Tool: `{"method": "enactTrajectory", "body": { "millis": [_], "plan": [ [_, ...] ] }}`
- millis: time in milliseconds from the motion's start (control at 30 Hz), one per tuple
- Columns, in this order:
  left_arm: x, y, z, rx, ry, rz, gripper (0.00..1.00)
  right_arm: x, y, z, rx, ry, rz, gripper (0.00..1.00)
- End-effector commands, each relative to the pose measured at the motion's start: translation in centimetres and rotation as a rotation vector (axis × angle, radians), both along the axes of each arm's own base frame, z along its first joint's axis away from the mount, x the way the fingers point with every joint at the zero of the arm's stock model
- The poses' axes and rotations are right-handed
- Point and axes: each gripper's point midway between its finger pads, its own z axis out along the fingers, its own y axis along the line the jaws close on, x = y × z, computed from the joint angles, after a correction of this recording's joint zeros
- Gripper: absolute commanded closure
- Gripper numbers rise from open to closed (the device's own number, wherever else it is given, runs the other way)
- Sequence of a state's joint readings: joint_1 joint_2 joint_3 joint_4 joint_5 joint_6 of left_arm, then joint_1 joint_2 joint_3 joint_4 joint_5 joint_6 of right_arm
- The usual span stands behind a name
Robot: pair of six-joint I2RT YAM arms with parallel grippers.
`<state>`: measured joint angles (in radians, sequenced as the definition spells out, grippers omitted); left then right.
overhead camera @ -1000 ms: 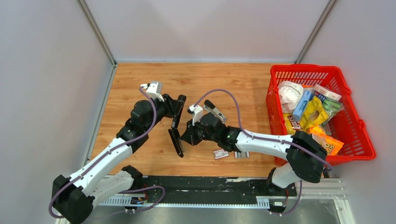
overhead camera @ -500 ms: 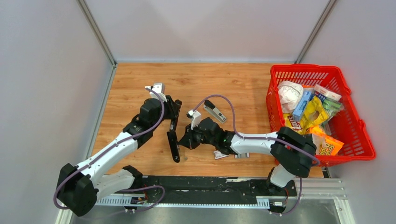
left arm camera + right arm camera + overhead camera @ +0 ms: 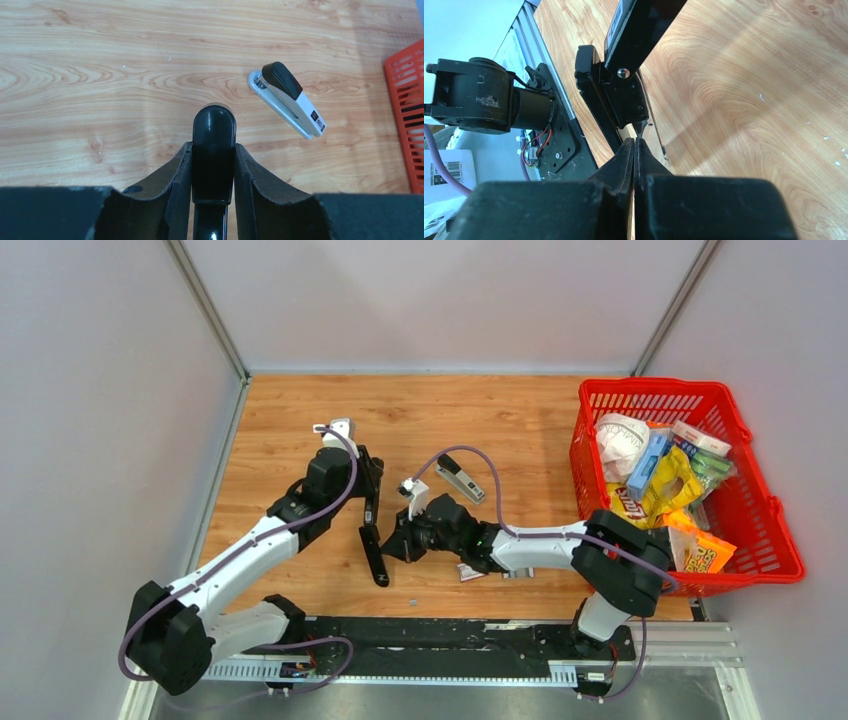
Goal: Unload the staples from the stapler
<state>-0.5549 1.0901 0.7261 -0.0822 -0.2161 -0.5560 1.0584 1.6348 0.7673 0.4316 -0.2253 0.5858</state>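
Left claw [image 3: 214, 150] is clamped on the black stapler [image 3: 374, 535], one finger on each side of its rounded end. The stapler is swung open: one arm sits in the grip, the other angles off toward the near edge over the table [image 3: 300, 420]. Can't tell if that lower tip rests on the wood.

Right claw [image 3: 634, 144] is fully closed, tips pressed together, nothing visible between them. It sits just right of the stapler, close by the hinge. Contact with the stapler can't be told.

Staples [image 3: 518, 573]: a short grey strip lies flat on the table at the near side, just right of the small box [image 3: 468, 571]. It is partly under the right forearm, apart from both claws.

White stapler [image 3: 289, 100] lies closed on the table, to the far right of the black one. Red basket [image 3: 760, 540] holds packets at the right edge.
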Motion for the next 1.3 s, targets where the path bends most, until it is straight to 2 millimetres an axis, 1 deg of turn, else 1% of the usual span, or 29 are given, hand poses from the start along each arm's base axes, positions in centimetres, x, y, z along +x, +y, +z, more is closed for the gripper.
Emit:
{"method": "enactTrajectory", "body": {
  "millis": [0,167,400,567,733,767,900,933,1067,1167,1267],
  "plan": [
    [1.0,-0.4,6.4,-0.110,-0.142,0.018,1.00,-0.2,0.7,2.5,0.060,-0.053,0.021,1.00],
    [0.4,-0.1,7.3,-0.116,-0.153,0.014,1.00,0.1,0.4,2.9,0.045,-0.069,0.011,1.00],
    [-0.8,0.3,10.2,-0.138,-0.195,-0.010,1.00,0.6,-0.9,3.3,-0.009,-0.112,-0.024,1.00],
    [-1.7,0.5,11.6,-0.156,-0.213,-0.023,1.00,1.2,-1.8,4.4,-0.040,-0.162,-0.053,1.00],
    [-2.4,0.7,13.0,-0.163,-0.236,-0.036,1.00,2.5,-3.9,5.0,-0.133,-0.235,-0.118,1.00],
    [-2.5,0.8,13.2,-0.163,-0.241,-0.037,1.00,3.1,-4.5,5.2,-0.156,-0.261,-0.146,1.00],
    [-2.8,0.8,14.0,-0.176,-0.255,-0.047,1.00,3.5,-6.0,6.1,-0.202,-0.306,-0.177,1.00],
    [-2.8,0.7,14.2,-0.180,-0.257,-0.051,1.00,3.6,-6.7,5.8,-0.239,-0.303,-0.187,1.00],
    [-3.2,0.4,15.3,-0.206,-0.273,-0.073,1.00,4.3,-7.9,6.2,-0.305,-0.323,-0.231,1.00],
    [-3.6,0.3,16.0,-0.222,-0.287,-0.086,1.00,4.5,-8.3,5.9,-0.319,-0.310,-0.238,1.00],
    [-3.8,0.2,16.4,-0.234,-0.290,-0.096,1.00,4.2,-8.1,5.2,-0.313,-0.275,-0.231,1.00]
  ]
}}
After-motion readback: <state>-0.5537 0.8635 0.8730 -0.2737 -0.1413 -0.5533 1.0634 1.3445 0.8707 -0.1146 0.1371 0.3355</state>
